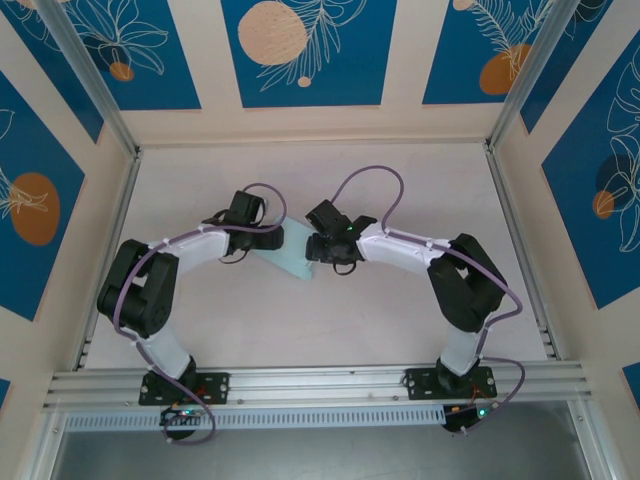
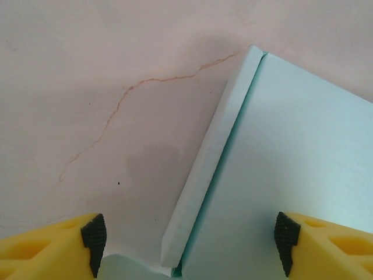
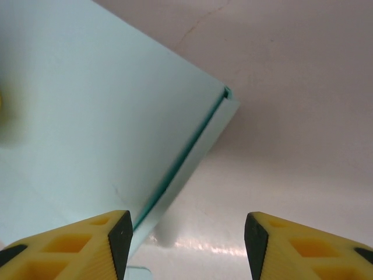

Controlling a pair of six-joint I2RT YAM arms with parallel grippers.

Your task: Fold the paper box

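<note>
Where the 2 arms converge, the paper box [image 1: 296, 256] lies as a pale blue piece on the table [image 1: 400, 310]. The left gripper [image 1: 262, 238] is at its left side and the right gripper [image 1: 320, 246] at its right, each touching or just beside it; the top view cannot settle which.

Left wrist view: the left gripper [image 2: 189, 236] has its jaws spread wide with nothing clamped. The paper box [image 2: 303, 163] occupies the right side, and a narrow folded strip [image 2: 204, 169] along its left edge runs down between the 2 yellow fingers [image 2: 46, 245]. A thin reddish line [image 2: 145, 81] marks the table left of the paper box.

Right wrist view: the right gripper [image 3: 187, 233] is likewise spread and empty. The paper box [image 3: 87, 105] lies to the upper left, and its folded right edge passes just beside the left-hand finger [image 3: 70, 245].
</note>
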